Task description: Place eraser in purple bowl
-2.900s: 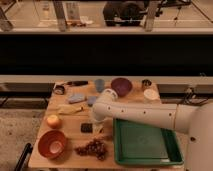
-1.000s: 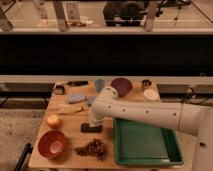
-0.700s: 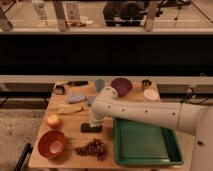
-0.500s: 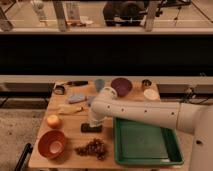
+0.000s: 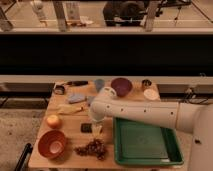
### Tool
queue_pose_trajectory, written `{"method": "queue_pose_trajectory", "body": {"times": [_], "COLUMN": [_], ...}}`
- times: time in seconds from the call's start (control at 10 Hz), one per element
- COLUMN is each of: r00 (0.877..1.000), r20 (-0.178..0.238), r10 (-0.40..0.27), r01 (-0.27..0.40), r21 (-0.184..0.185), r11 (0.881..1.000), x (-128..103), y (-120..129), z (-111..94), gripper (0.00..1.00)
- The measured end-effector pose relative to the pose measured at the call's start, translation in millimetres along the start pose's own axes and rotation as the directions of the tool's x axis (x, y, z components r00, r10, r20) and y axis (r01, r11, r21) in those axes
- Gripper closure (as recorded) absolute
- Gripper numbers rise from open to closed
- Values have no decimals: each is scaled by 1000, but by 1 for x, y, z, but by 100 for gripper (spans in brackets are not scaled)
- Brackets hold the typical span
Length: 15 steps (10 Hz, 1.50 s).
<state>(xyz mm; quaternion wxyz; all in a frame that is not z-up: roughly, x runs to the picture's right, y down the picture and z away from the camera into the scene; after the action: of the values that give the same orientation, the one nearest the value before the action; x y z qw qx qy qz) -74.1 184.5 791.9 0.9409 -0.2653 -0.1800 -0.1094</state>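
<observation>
The eraser lies flat on the wooden table, near the middle, just left of the gripper. The gripper hangs low at the end of the white arm, right beside the eraser. I cannot tell if it is open or closed, or if it touches the eraser.

A bunch of dark grapes sits just in front of the eraser. To the left is an apple, and in the front left corner is the orange bowl; its inside looks pale. A yellow thing and a blue pad lie behind the eraser.

The purple bowl stands at the back of the table, well apart from the eraser. The arm reaches across the space between them. I can see inside the bowl; it looks empty. A blue cup is just left of it, and a white lid is to its right.

The green tray fills the front right, right beside the gripper
</observation>
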Motion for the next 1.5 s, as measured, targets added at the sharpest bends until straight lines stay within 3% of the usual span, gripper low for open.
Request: {"method": "queue_pose_trajectory", "body": {"times": [0.8, 1.5], "r00": [999, 995], "r20": [-10, -10], "r10": [48, 100], "r01": [-48, -100], "r21": [-20, -101], "r11": [999, 990], "x": [10, 24], "y": [-3, 6], "z": [21, 59], "gripper": [20, 20]}}
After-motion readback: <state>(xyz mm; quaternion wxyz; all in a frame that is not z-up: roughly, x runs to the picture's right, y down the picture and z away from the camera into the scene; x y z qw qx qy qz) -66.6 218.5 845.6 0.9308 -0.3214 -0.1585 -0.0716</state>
